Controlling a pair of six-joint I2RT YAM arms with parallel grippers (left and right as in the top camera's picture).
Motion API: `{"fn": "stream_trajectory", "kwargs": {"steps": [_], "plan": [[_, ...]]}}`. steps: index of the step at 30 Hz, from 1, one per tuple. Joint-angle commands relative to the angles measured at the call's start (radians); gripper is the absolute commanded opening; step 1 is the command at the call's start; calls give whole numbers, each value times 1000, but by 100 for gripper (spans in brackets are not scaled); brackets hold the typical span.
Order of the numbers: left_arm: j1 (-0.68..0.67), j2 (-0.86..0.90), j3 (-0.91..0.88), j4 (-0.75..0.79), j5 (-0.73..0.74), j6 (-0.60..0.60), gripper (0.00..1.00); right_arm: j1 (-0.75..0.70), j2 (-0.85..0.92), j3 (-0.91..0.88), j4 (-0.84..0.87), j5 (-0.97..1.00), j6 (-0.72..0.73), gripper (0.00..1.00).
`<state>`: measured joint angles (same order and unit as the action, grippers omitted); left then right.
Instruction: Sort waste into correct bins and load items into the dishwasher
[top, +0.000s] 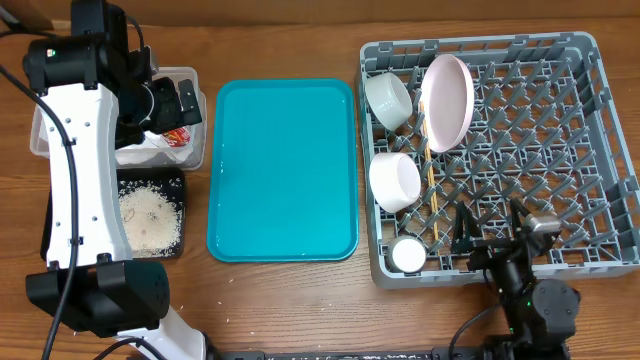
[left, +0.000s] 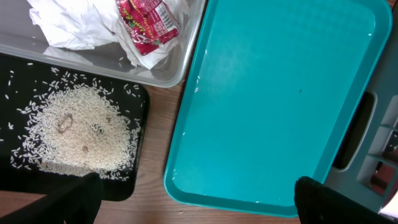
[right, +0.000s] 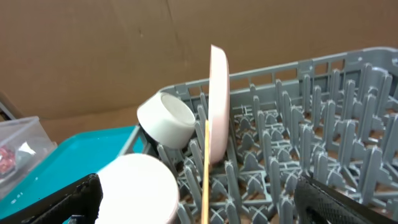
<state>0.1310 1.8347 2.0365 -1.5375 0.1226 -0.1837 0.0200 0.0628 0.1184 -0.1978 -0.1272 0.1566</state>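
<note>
Overhead: napkins (top: 135, 152), wrapper (top: 177, 135) in clear tub (top: 185, 72); rice (top: 150, 212) in black tray (top: 180, 235); plate (top: 447, 100), bowls (top: 394, 180) in dish rack (top: 600, 130). Left claw (left: 202, 199), right claw (right: 202, 202) spread, empty. Task appears finished; next, retract arms.

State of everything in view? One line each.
Left gripper, open, holding nothing.
Right gripper, open, holding nothing.
Plate, on edge in rack.
Bowls, both tilted in rack.
Cup, in rack corner.
Chopsticks, in rack.
Tub, holds napkins and wrapper.
Black tray, holds rice.
</note>
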Motion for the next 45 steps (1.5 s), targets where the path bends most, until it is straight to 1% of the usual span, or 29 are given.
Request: {"fn": "stream_trajectory", "kwargs": {"steps": [1,7,32,36,39,41,42,44,45], "plan": [[0,-17,12,2,1,4,100,-5,-60,-67,24,-6,0,100],[0,-17,12,2,1,4,100,-5,-60,-112,133,-18,-1,100],[0,-19,12,3,1,4,100,-5,-60,-111,133,-21,-1,100],[-1,-94,12,3,-1,5,100,-5,-60,-111,133,-21,-1,100],[-1,-171,12,-13,-47,19,100,-5,-60,-111,133,-21,-1,100],[-9,-253,-14,51,-36,19,100,-5,-60,-111,133,-21,-1,100],[-17,-291,-43,109,-25,20,100,-5,-60,-111,133,-21,-1,100],[-35,-378,-133,254,12,50,100,-5,-60,-111,133,-21,-1,100],[-45,-435,-202,348,48,88,100,-5,-60,-111,133,-21,-1,100]]}}
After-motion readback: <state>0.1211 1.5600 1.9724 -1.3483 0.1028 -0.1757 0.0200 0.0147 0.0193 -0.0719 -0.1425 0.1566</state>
